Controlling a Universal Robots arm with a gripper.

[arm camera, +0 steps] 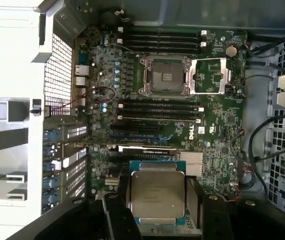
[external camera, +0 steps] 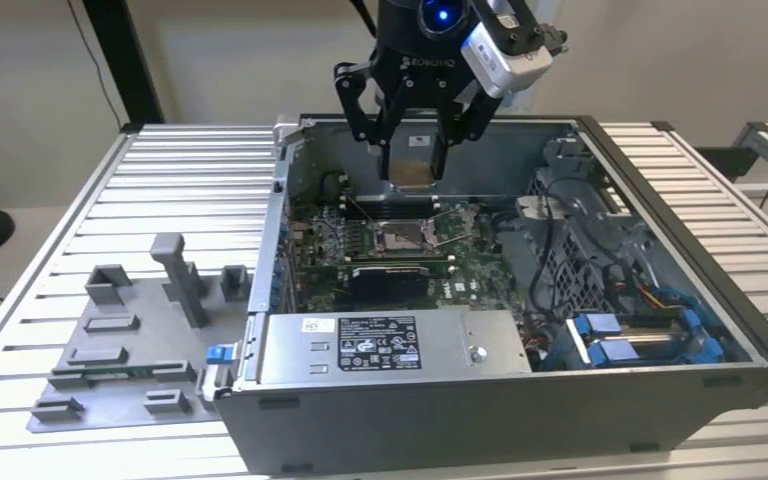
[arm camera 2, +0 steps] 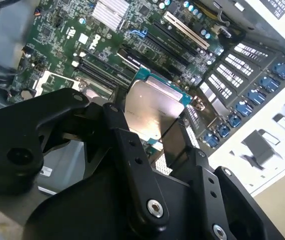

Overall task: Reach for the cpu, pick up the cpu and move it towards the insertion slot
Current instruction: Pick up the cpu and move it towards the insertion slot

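Gleaming silvery square cpu (arm camera: 157,194), green-edged, pinched in the claw (arm camera: 158,220).

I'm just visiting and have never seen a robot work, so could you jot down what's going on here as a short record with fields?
Setting: open computer case on a slatted table
Gripper: shut on the cpu, hanging above the green motherboard
Cpu: lifted, silvery face showing in both wrist views
Insertion slot: open, nothing in it, metal frame flipped aside
Progress: cpu picked up, not yet at the insertion slot
Beside the case: grey fixture blocks
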